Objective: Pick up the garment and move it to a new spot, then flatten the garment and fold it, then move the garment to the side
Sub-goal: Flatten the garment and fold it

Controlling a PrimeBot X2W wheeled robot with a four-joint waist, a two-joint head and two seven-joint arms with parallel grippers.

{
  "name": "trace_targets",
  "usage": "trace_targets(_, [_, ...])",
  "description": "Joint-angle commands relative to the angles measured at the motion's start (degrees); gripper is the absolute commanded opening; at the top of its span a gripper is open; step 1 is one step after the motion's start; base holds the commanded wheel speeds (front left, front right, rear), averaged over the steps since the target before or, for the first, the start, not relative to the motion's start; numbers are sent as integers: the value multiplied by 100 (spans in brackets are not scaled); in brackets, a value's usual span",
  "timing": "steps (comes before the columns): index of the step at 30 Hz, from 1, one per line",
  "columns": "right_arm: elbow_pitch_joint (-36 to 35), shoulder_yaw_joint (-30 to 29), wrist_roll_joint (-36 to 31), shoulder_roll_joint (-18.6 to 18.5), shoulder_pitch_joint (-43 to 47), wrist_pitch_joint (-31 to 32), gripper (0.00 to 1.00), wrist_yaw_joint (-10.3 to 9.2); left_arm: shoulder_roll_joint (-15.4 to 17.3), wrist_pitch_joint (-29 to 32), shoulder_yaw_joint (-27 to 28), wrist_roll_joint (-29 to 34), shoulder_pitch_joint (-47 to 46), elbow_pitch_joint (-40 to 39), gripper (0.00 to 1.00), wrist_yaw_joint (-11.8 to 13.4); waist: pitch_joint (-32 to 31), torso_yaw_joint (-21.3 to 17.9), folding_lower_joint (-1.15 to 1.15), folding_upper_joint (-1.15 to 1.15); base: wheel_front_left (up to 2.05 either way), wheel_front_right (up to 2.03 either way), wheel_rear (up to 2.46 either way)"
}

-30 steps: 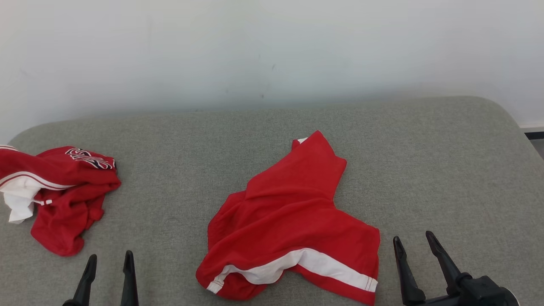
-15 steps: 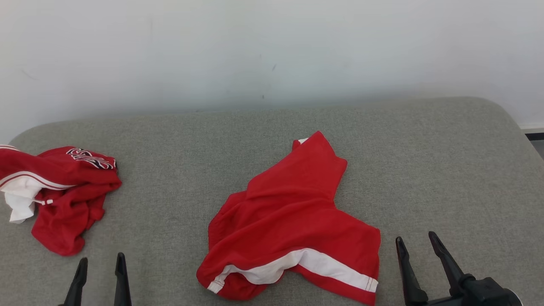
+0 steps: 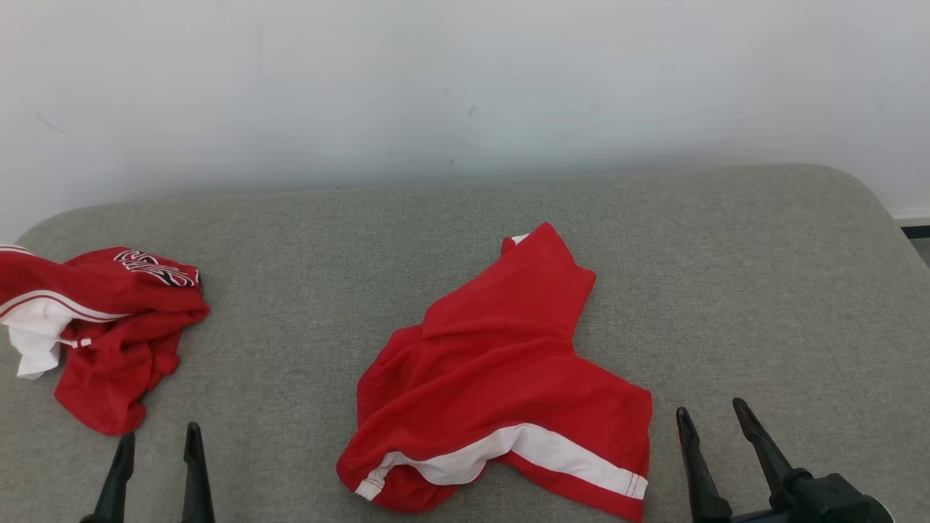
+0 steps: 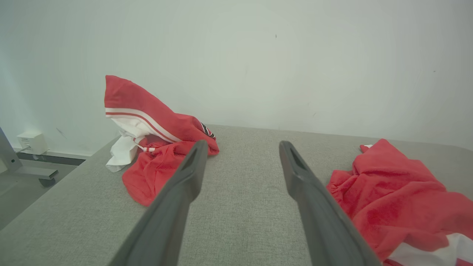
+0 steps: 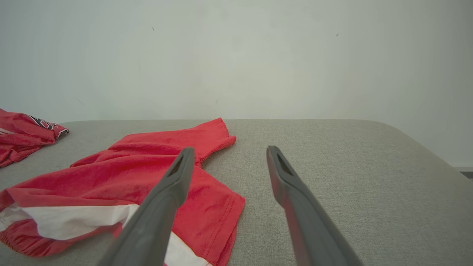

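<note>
A crumpled red garment (image 3: 501, 378) with a white stripe lies in the middle of the grey padded table (image 3: 763, 290); it also appears in the left wrist view (image 4: 399, 195) and the right wrist view (image 5: 129, 173). My left gripper (image 3: 158, 436) stands open at the lower left, well left of the garment, nothing between its fingers (image 4: 186, 173). My right gripper (image 3: 710, 409) is open just right of the garment's striped corner, its fingers (image 5: 177, 173) empty above the cloth's edge.
Another bunched red and white garment (image 3: 94, 327) with dark lettering sits at the table's left edge, also in the left wrist view (image 4: 147, 129). A white wall (image 3: 465, 87) rises behind the table. Floor and a metal leg (image 4: 14, 162) lie off the left side.
My left gripper has moved slightly up and left. The right gripper and both garments have stayed put.
</note>
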Motion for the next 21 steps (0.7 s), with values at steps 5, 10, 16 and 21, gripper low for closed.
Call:
trace_targets(5, [100, -19, 48, -31, 48, 69, 100, -13, -17, 19, -110, -168, 76, 99, 100, -73, 58, -2, 0, 0, 0, 0, 0])
trace_targets(10, [457, 33, 96, -116, 1, 109, 100, -13, -53, 57, -535, -267, 71, 385, 100, -180, 160, -1, 0, 0, 0, 0, 0])
trace_targets(16, [1154, 235, 214, -126, -216, -6, 100, -13, -58, -29, -1358, -374, -140, 1192, 100, -302, 356, -29, 0, 0, 0, 0, 0])
trace_targets(21, [1686, 478, 274, -97, -426, -92, 100, -13, -41, -128, -1834, -597, -443, 1978, 100, -335, 480, -72, 0, 0, 0, 0, 0])
